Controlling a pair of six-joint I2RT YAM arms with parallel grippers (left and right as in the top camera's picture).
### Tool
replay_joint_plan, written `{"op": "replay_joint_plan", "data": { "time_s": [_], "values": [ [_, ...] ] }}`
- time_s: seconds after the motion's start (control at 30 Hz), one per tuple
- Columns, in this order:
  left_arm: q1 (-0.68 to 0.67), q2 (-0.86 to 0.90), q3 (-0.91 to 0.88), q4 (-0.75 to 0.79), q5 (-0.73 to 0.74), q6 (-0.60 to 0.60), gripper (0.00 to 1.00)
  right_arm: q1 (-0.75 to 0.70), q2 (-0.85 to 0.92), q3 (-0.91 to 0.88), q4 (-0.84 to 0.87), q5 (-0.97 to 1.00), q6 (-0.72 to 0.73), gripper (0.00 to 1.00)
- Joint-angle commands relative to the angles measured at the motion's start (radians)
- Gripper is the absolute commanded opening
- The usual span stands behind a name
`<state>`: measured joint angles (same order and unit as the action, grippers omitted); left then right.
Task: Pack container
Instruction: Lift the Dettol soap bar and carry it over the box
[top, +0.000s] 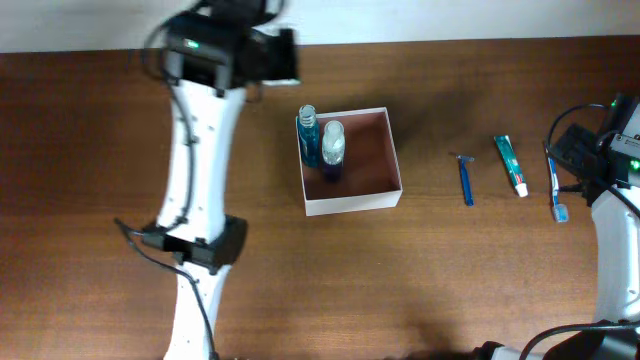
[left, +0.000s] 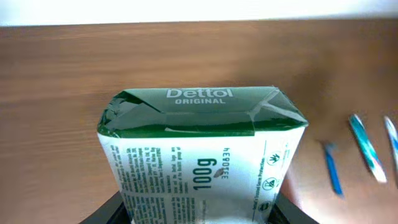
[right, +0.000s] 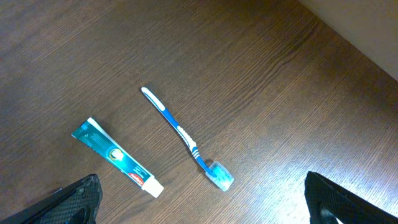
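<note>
A green and white Dettol soap pack (left: 202, 149) fills the left wrist view, with my left gripper (left: 199, 214) shut on its lower end, one jaw at each side. From overhead, that gripper (top: 278, 55) hangs over the table's back edge, left of and behind the container (top: 352, 204). The container is a white-walled box with a brown inside. A blue bottle and a paler one stand in its left part. My right gripper (right: 208, 208) is open, over the toothbrush (right: 186, 140) and the toothpaste tube (right: 118, 158).
To the right of the box a blue razor (top: 466, 180), the toothpaste (top: 511, 165) and the toothbrush (top: 556, 190) lie in a row on the wooden table. My right gripper (top: 580, 160) is at the table's right end, beside the toothbrush.
</note>
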<state>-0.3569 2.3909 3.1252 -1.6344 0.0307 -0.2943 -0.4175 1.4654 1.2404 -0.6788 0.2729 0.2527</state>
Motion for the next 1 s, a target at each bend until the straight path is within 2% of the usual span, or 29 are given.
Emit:
{"op": "replay_joint_plan", "data": {
  "time_s": [0.0,0.23,0.43,0.97],
  "values": [
    [-0.124,-0.034,0.013,-0.01,0.014,0.053,0.35,-0.003,0.002,0.009,0.003,0.02,-0.006,0.98],
    [-0.284,-0.034,0.012,-0.048,0.014,0.225,0.35,-0.003,0.002,0.009,0.003,0.02,-0.006,0.99],
    [-0.383,-0.033,-0.039,-0.053,-0.01,0.497,0.35,-0.003,0.002,0.009,0.003,0.02,-0.006,0.98],
    [-0.4,-0.033,-0.492,-0.026,-0.043,0.712,0.36,-0.003,0.002,0.009,0.003,0.02,-0.006,0.99]
  ]
}}
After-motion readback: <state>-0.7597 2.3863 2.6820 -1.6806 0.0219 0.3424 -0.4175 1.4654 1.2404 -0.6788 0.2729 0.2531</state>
